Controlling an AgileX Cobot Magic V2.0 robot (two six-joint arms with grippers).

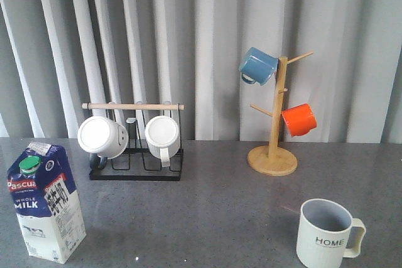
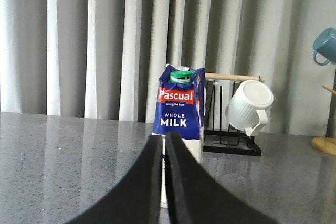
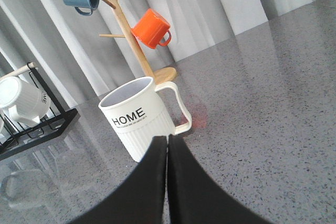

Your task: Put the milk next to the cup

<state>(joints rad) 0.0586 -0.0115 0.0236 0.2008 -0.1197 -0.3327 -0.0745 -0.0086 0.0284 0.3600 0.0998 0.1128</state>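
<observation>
One milk, one cup, both my jaws empty.
Left jaws point(image 2: 163, 142) pressed together before the milk point(image 2: 181, 107); right jaws point(image 3: 167, 144) pressed together before the cup point(image 3: 137, 116).

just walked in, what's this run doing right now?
Nothing is being handled yet. The milk carton stands upright at the front left of the table, and the HOME cup sits far off at the front right. The left gripper is shut and empty, pointed at the milk carton; the right gripper is shut and empty in front of the HOME cup. The milk has not been moved next to the cup.
</observation>
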